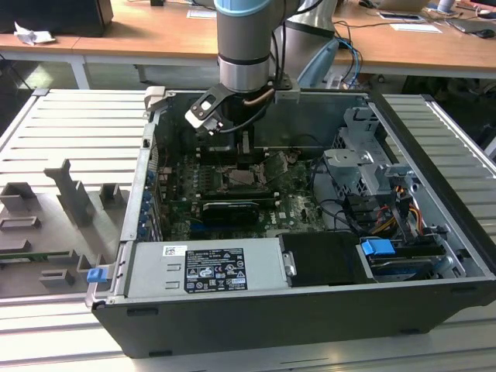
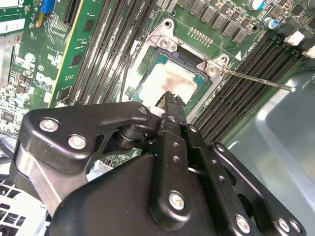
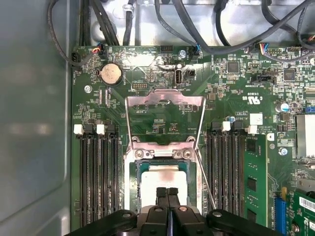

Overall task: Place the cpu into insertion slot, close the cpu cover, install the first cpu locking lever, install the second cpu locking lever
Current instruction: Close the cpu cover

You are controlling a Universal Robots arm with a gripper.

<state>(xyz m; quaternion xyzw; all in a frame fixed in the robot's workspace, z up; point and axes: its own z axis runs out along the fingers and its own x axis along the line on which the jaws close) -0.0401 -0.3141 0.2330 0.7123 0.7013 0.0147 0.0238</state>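
The cpu [image 3: 164, 178] lies flat in the insertion slot [image 3: 133, 187] on the green board, its pale face stained brown [image 2: 173, 78]. My gripper [image 3: 167, 191] hangs just above its near edge, shut, with the two black fingertips [image 2: 170, 97] pressed together and nothing between them. The cpu cover [image 3: 165, 97], a silver frame with a square window, stands swung open beyond the slot. A thin metal lever [image 3: 205, 181] sticks up free beside the socket and shows as a rod [image 2: 256, 80]. In the exterior view the gripper [image 1: 244, 159] reaches down into the open case over the socket [image 1: 242, 177].
Long black memory slots [image 3: 98, 172] flank the socket on both sides. A grey power supply box [image 1: 205, 267] fills the case's front. A drive cage [image 1: 364, 155] with cables sits at the exterior view's right. Cables [image 3: 197, 24] run along the board's far edge.
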